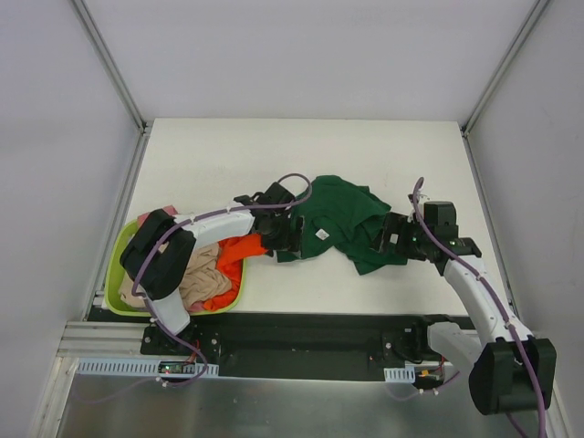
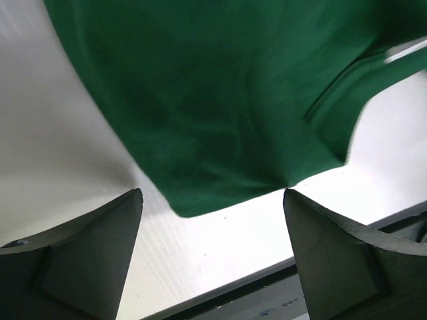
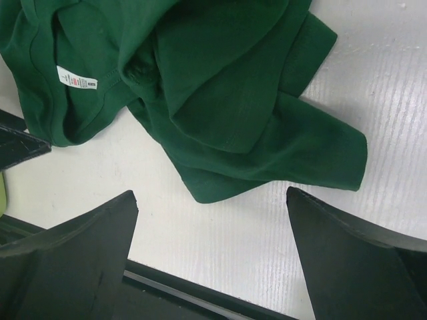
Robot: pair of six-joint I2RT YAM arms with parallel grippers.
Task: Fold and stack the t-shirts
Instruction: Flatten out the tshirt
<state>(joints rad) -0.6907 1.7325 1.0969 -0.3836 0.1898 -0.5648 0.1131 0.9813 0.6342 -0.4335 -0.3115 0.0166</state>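
1. The dark green t-shirt (image 1: 342, 219) lies crumpled on the white table (image 1: 274, 155), near its middle and between the two grippers; it is bunched into folds rather than spread flat.
2. Its small white neck label (image 3: 77, 79) faces up at the collar, on the side of the shirt nearer the left arm.
3. The left gripper (image 2: 212, 193) is spread wide with nothing between its fingers; in the left wrist view a rounded edge of the green cloth sits just beyond the fingertips, with bare table under the gap.
4. The right gripper (image 3: 210, 193) is likewise spread wide and holds nothing; in its wrist view a folded lobe of the shirt reaches toward the gap between the fingers, and a sleeve or hem stretches out to the right; whether the cloth touches either finger cannot be told.
5. The lime-green basket (image 1: 117, 274) stands at the table's near left corner, partly hidden under the left arm.
6. In it lie the beige t-shirt (image 1: 196, 278) and the pink t-shirt (image 1: 146, 219), the pink showing at the far and near rims; the orange t-shirt (image 1: 239, 251) spills over the basket's right side, close to the left gripper.
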